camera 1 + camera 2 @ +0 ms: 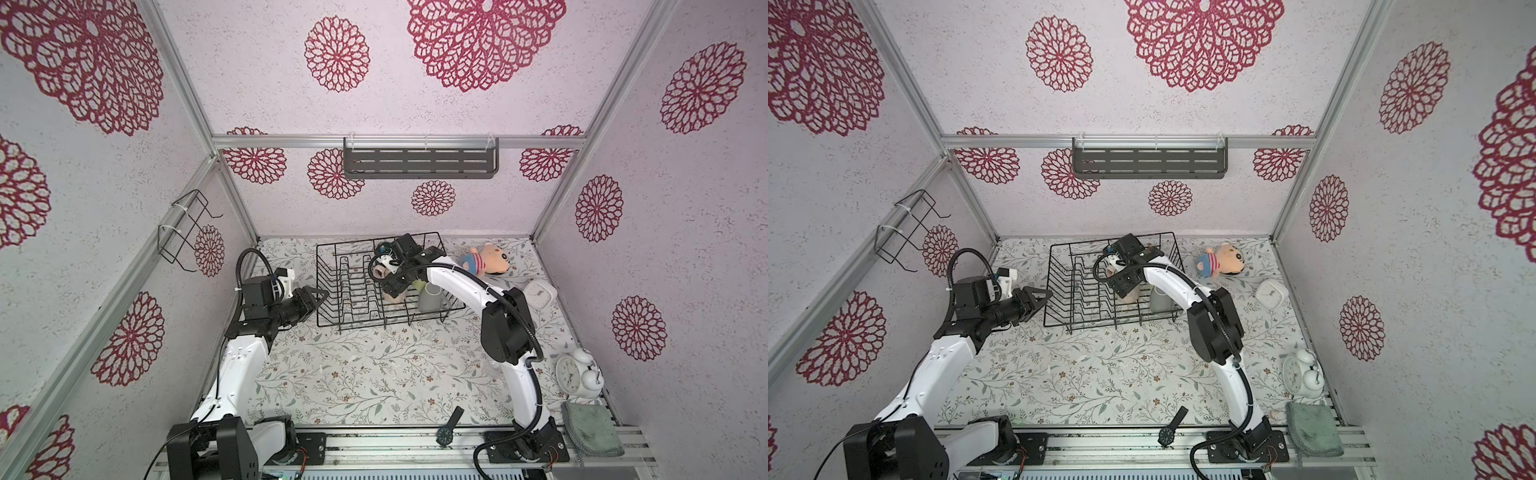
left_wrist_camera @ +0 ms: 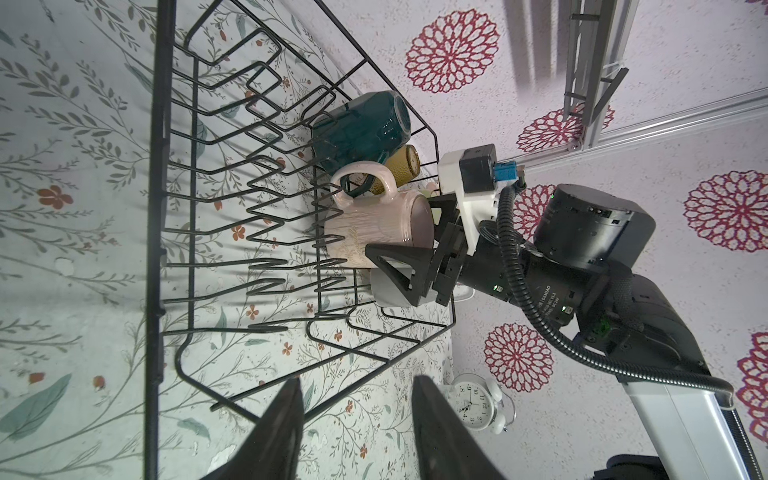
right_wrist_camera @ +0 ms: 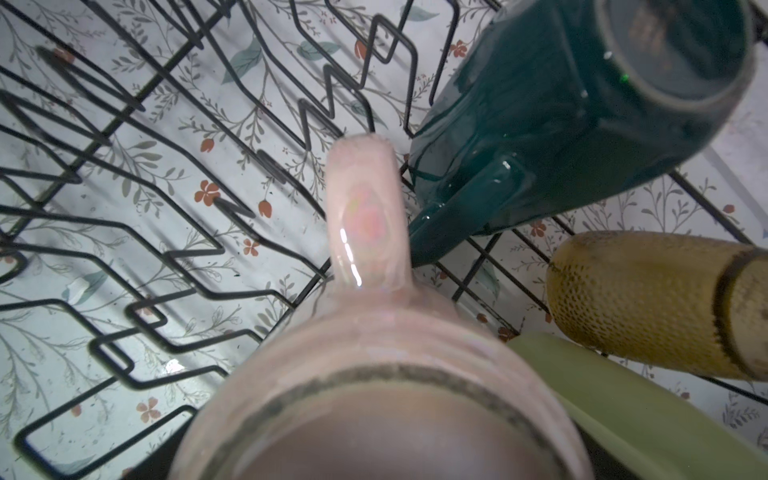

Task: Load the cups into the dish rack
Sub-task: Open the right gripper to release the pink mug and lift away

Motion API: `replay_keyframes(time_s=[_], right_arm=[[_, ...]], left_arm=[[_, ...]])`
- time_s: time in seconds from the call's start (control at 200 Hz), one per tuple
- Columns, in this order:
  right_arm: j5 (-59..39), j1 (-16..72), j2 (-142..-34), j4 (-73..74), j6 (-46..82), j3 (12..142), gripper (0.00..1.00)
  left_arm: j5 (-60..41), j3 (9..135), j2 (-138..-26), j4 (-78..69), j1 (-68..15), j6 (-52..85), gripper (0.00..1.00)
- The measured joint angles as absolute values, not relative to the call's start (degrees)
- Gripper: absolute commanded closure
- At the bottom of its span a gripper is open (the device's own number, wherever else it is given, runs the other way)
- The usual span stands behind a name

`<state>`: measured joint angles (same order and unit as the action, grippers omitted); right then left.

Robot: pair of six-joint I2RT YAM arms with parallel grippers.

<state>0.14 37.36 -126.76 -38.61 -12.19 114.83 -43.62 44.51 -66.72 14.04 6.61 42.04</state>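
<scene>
1. In both top views the dish rack (image 1: 353, 286) (image 1: 1084, 286), a black wire basket with upright divider loops, stood at the back of the floral bench (image 1: 374, 374). The right gripper (image 1: 392, 286) reached into it over the pink mug (image 1: 380, 272); a grey cup (image 1: 430, 297) stood in the rack beside the arm. The left gripper (image 1: 318, 297) hung just outside the rack's left side.
2. The left wrist view showed what the arm hid from above: the dark teal mug (image 2: 359, 126), amber tumbler (image 2: 405, 170) and pink mug (image 2: 374, 228) crowded together in the rack, with the right gripper's fingers (image 2: 395, 266) spread wide about the pink mug. The left fingers (image 2: 282, 428) stood part open, empty.
3. The right wrist view added the pearly sheen of the pink mug's handle (image 3: 363, 216) and a yellow-green thing close beside the mug.
</scene>
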Motion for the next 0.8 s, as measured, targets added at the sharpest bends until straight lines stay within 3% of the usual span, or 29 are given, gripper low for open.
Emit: replay_keyframes(time_s=[0.21, 0.545, 0.575, 0.801], right_arm=[[-0.6, 36.5, -127.6, -38.6, -11.9, 116.0, 0.1], [-2.4, 36.0, -127.6, -39.3, -11.9, 116.0, 0.07], [-2.6, 36.0, -127.6, -39.3, -11.9, 116.0, 0.01], [-3.4, 36.0, -125.9, -38.7, -11.9, 116.0, 0.01]], left_arm=[[-43.9, 44.5, -67.0, 13.6, 6.7, 42.3, 0.54], [-44.0, 44.5, -67.0, 12.8, 6.7, 43.2, 0.54], [-44.0, 44.5, -67.0, 12.7, 6.7, 43.4, 0.53], [-43.7, 44.5, -65.7, 12.6, 6.7, 43.8, 0.54]])
